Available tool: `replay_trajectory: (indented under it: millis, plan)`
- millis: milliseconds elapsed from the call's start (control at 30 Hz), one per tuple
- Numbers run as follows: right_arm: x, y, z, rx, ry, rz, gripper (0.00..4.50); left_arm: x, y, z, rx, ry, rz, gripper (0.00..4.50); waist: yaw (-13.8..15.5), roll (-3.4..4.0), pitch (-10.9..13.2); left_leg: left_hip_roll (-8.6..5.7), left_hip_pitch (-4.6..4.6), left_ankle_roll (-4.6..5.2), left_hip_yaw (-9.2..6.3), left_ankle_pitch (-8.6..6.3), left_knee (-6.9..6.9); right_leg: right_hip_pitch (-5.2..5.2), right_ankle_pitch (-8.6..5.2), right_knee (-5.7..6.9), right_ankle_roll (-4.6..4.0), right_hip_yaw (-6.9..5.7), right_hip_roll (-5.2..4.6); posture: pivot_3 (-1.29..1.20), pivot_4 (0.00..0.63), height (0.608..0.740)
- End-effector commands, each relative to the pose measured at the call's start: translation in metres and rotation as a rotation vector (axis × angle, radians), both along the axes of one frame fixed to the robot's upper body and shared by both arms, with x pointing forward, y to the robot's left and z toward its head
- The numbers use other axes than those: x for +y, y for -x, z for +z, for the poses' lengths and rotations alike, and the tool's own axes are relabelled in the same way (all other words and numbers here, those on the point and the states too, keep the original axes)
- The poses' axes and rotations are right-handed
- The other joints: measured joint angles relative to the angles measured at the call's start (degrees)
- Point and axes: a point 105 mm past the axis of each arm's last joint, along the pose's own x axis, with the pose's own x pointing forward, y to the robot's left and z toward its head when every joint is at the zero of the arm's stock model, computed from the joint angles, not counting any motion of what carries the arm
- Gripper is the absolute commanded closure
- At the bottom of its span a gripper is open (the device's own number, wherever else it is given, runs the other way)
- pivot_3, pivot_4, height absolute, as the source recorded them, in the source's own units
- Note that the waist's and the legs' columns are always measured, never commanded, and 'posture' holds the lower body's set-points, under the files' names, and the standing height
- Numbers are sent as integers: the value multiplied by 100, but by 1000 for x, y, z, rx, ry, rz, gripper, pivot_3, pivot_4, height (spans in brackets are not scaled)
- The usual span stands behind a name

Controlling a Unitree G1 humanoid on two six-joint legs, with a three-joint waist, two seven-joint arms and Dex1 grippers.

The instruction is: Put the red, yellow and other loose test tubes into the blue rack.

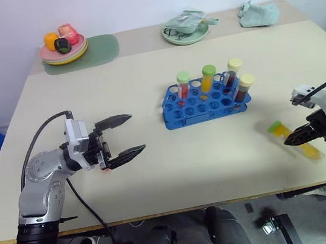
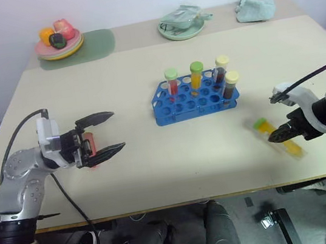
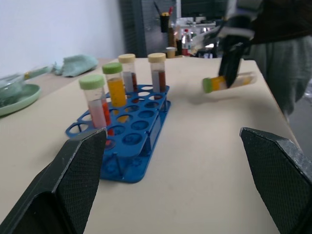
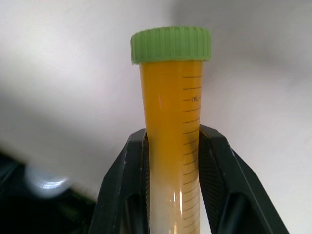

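Ribbed green-capped yellow tube (image 4: 170, 122) pinched in right claw (image 4: 173, 161) — seemingly plastic; left claw (image 1: 127, 138) spread.

The yellow tube (image 4: 170, 146) is blurred in the head views and cut off below the gripper's fingers (image 4: 124, 195) in the right wrist view, while a red tube (image 2: 90, 146) hides behind the left gripper (image 2: 100, 133).
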Motion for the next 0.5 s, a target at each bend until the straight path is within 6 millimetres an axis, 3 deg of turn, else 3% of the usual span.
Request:
replay_trajectory:
  millis: [33, 133, 300, 400, 500]
  plan:
    - [49, 7, 35, -183, -206, 263, 3745, 0, -2, 13, -46, 6, -1, 0, 13, 1, -1, 2, 1, 0, 2, 0, 0, -2, 0, 3, 0, 0, 2, 0, 150, 740]
    - [77, 4, 53, -390, -342, 344, 3745, 0, -5, 16, -58, -2, -7, 0, 57, -4, -3, 3, 0, 0, 2, 0, 3, 0, 4, -1, 1, 1, 3, 0, 150, 740]
    - [100, -25, 78, -819, -476, 296, 3745, 0, -8, 22, -67, -7, -5, 0, 76, -27, -13, -5, -2, 0, -5, 0, 6, 3, 8, -2, 2, -1, -1, 0, 150, 740]
    - [102, -43, 77, -976, -495, 179, 3745, 1, -8, 23, -68, -10, -4, 0, 59, -27, -13, -5, -2, 0, -7, 1, 5, 2, 9, 0, 2, -1, 0, 0, 150, 740]
    - [106, -59, 60, -1126, -487, 48, 3745, 3, -11, 26, -79, 8, 22, 0, 49, -39, -21, -3, 0, -1, -8, 1, 2, -1, 9, 3, 1, -1, 3, 0, 150, 740]
